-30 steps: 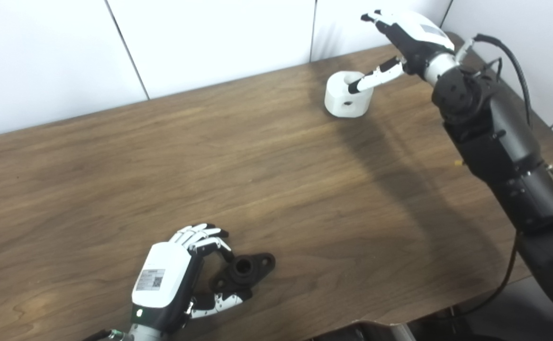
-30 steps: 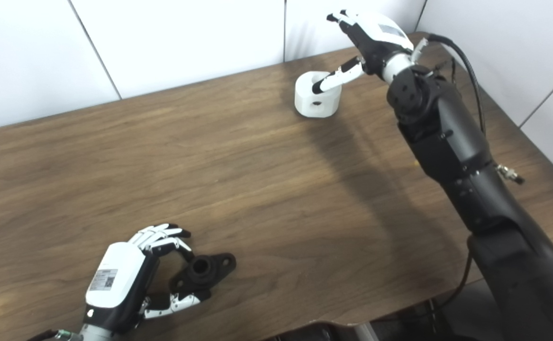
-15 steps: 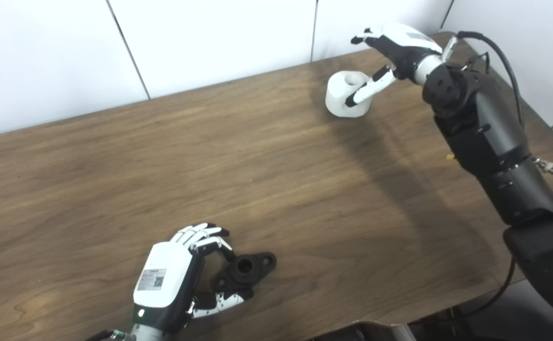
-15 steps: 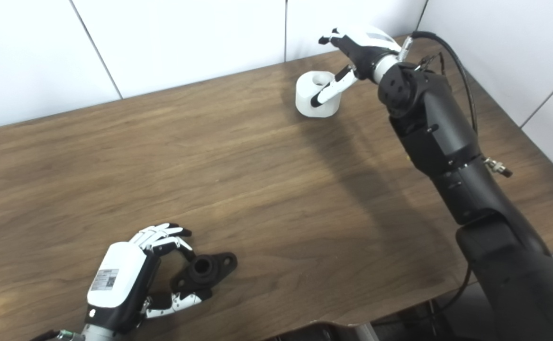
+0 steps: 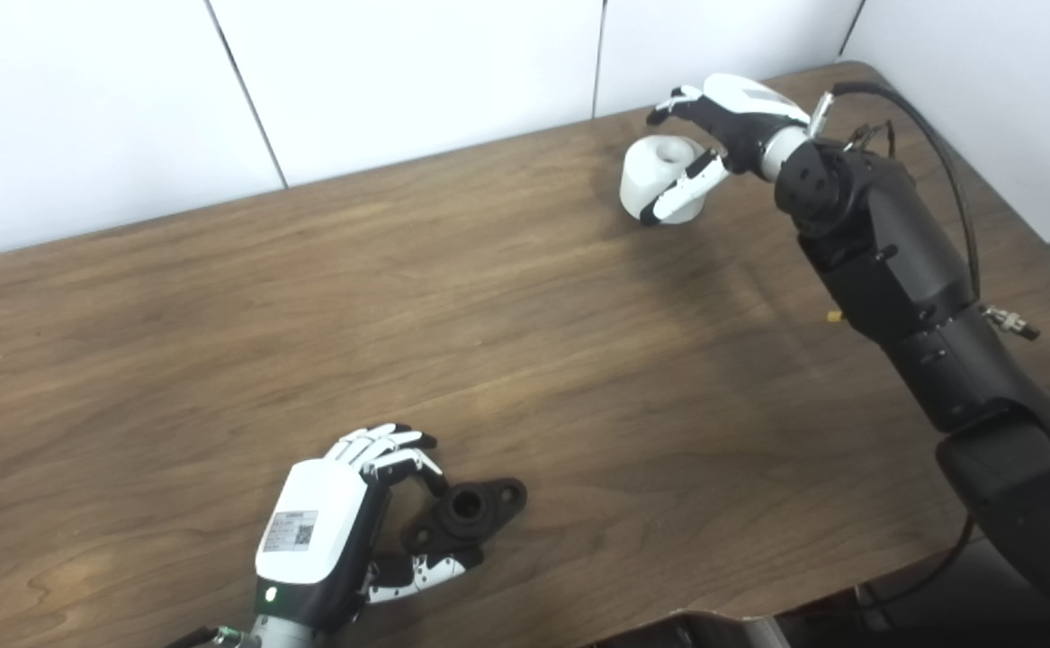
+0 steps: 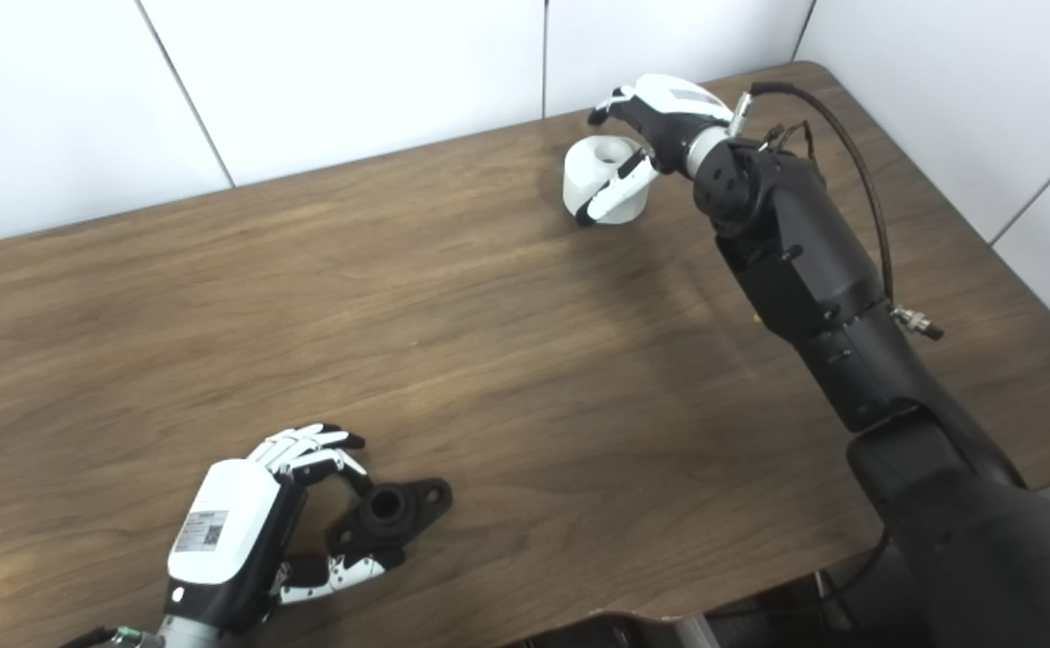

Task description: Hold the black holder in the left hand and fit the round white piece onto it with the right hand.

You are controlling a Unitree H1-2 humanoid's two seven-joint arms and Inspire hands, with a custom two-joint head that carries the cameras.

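The round white piece (image 5: 659,175) sits upright at the table's (image 5: 525,306) far right, w/ its bore facing up; the right hand (image 5: 727,117) arches over it from the right, thumb down the near side, fingers over the far rim, spread and not visibly clamped. The black holder (image 5: 466,517) lies flat near the front edge, well apart, w/ the left hand (image 5: 336,531) curled loosely round its left end, grip unclear, so the piece must travel toward the left hand.
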